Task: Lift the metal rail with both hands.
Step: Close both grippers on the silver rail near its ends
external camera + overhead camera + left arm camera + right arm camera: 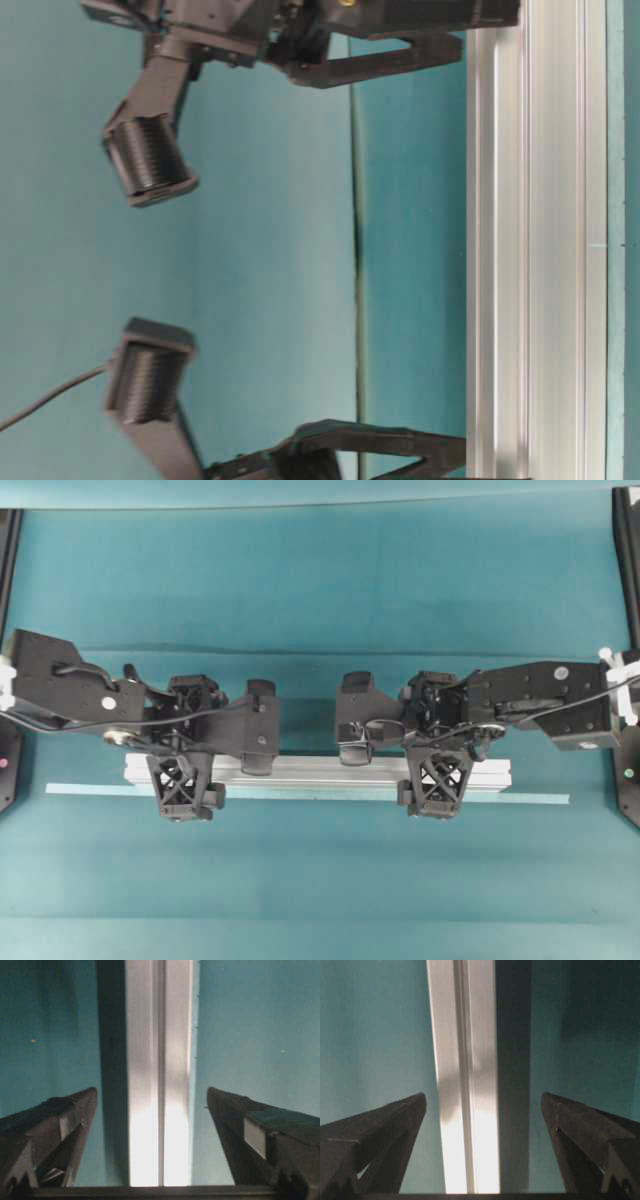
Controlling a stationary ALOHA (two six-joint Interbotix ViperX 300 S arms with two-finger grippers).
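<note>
With both jaws wide open astride metal rail [320,771], nothing gripped yet. Left gripper [150,1105], right gripper [482,1110] closing unevenly: rail likely tilts, slips onto bench [320,880].

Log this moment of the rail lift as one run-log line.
phase: pre-grasp | left gripper: open, straddling metal rail | right gripper: open, straddling rail | rail: flat on table, not gripped

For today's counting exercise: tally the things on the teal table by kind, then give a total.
Metal rail: 1
Pale tape strip: 1
Black robot tools: 2, left and right
Total: 4
</note>
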